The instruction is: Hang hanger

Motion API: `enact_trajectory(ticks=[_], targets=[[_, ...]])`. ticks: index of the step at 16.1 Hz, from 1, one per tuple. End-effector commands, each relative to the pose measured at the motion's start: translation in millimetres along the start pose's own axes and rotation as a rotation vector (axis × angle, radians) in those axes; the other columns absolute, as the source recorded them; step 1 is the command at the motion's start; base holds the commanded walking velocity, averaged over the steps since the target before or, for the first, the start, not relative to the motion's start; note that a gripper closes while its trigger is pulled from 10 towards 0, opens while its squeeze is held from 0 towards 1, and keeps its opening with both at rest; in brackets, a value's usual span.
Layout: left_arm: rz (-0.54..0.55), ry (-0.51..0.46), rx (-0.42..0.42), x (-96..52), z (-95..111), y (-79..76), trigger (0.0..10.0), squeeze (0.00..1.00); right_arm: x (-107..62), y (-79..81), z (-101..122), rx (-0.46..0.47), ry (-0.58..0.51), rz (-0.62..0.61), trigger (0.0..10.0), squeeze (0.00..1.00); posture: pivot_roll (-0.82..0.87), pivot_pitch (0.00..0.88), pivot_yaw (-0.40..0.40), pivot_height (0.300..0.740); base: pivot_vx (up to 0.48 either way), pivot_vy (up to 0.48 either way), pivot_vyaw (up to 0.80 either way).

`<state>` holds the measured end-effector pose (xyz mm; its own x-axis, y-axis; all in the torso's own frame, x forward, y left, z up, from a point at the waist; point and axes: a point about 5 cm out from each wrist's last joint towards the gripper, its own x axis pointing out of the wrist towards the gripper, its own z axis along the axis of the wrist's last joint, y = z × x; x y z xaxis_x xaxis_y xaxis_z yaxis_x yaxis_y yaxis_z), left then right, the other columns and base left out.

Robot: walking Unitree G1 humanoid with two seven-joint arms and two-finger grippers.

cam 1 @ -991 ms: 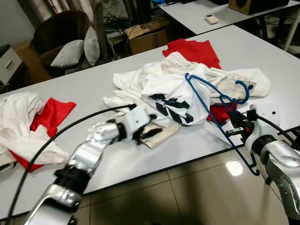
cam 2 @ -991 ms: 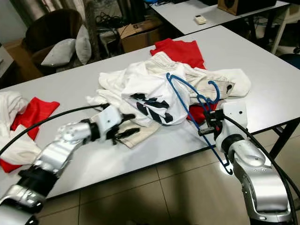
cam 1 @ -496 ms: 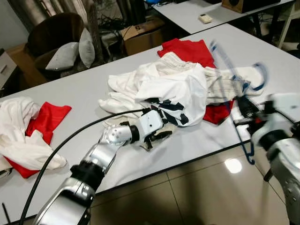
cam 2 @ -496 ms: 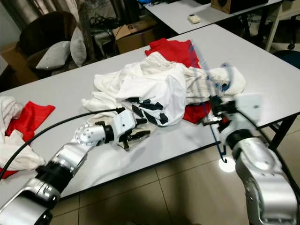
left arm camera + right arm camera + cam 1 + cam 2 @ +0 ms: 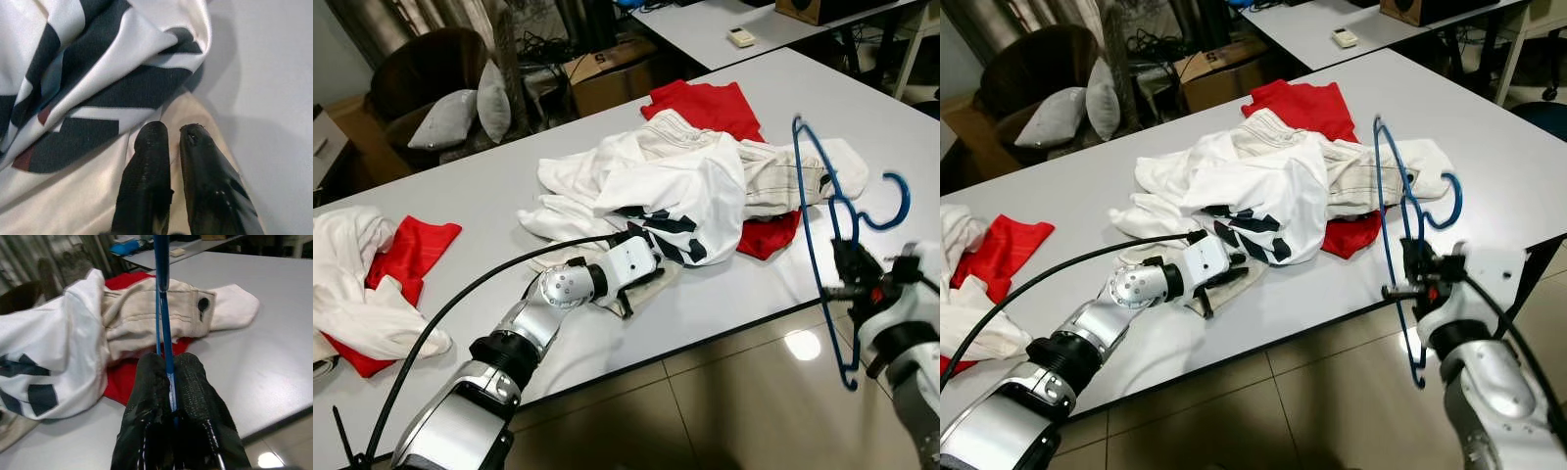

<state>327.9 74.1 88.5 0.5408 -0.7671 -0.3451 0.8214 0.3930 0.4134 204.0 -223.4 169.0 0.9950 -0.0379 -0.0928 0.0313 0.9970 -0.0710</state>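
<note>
At lower right, the right gripper clamps the blue hanger, held upright off the table; at centre, the left gripper is empty, just over the cream cloth beside the clothes pile.

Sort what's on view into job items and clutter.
Job: blue hanger, clamped in the right gripper; white shirt, with the left gripper at its edge.
Clutter: red cloth, grey cushions, cardboard box, remote.

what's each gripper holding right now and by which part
The right gripper clamps the blue hanger on its thin wire bar, the hanger upright past the table edge. The left gripper holds nothing, just above the cream garment.
</note>
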Motion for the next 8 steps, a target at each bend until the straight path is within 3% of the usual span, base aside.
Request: enact_trajectory(ticks=[1,5,8], targets=[[0.033,0.055,0.042,-4.6,-7,8.2,0.0,0.0,-3.5,2.9,-11,0.013,0.038,-0.034,10.0,0.0,-0.09,0.0,0.259,0.74,0.0,0.0,0.0],[0.071,0.064,0.069,-5.7,-9,11.0,0.0,0.0,-8.1,0.5,-23,0.013,0.062,-0.078,10.0,0.0,-0.09,0.0,0.251,0.74,0.0,0.0,0.0],[0.119,0.016,0.058,-7.8,-8,12.3,0.0,0.0,-5.8,-1.5,-25,0.018,0.055,-0.1,10.0,0.0,-0.1,0.0,0.229,0.74,0.0,0.0,0.0]])
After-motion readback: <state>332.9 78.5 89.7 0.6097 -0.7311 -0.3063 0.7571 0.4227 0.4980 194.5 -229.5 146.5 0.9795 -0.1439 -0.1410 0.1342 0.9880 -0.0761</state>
